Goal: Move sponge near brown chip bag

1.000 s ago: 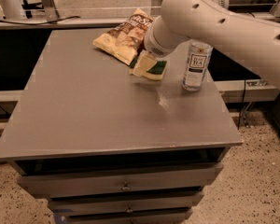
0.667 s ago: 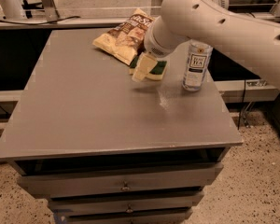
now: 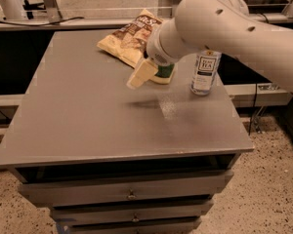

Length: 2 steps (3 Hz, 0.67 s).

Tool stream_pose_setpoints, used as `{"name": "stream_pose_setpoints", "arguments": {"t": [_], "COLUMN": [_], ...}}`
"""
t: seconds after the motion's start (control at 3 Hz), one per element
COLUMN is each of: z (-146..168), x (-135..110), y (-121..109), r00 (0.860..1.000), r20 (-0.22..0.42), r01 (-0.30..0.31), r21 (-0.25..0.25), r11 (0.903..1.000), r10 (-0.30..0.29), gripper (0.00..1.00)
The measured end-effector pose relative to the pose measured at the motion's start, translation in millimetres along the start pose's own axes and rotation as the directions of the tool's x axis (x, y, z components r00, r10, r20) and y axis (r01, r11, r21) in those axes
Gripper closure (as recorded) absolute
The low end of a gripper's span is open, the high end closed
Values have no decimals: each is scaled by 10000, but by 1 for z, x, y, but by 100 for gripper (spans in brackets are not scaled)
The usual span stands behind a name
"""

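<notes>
The brown chip bag (image 3: 130, 34) lies at the back of the table, dark centre with pale edges. The sponge (image 3: 165, 73), dark green over pale yellow, lies on the table just in front of the bag's right end, partly hidden by my wrist. My gripper (image 3: 142, 74) hangs under the big white arm, just left of the sponge and low over the table, pointing down and left. It is close beside the sponge; I cannot tell whether it touches it.
A clear plastic bottle (image 3: 204, 71) with a white label stands upright right of the sponge. The grey table (image 3: 88, 121) has drawers below its front edge. A bench and cables run behind it.
My gripper has shifted slightly left, away from the sponge. The sponge, bag and bottle have stayed where they were.
</notes>
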<state>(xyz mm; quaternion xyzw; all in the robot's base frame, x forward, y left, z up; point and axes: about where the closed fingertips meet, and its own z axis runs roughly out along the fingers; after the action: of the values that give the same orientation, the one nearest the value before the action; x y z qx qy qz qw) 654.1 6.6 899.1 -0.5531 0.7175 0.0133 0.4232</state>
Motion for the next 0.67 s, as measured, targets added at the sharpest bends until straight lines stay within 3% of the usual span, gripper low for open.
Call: {"name": "stream_pose_setpoints", "arguments": {"t": [0.33, 0.67], "z": [-18, -39], "x": [-18, -19], "y": [31, 55], "r00": [9920, 9751], "r20": [1115, 1983], "r01": [-561, -837], "r21": [-360, -857], "r11": [9978, 9928], "r10": [597, 993], "gripper": [0, 0]}}
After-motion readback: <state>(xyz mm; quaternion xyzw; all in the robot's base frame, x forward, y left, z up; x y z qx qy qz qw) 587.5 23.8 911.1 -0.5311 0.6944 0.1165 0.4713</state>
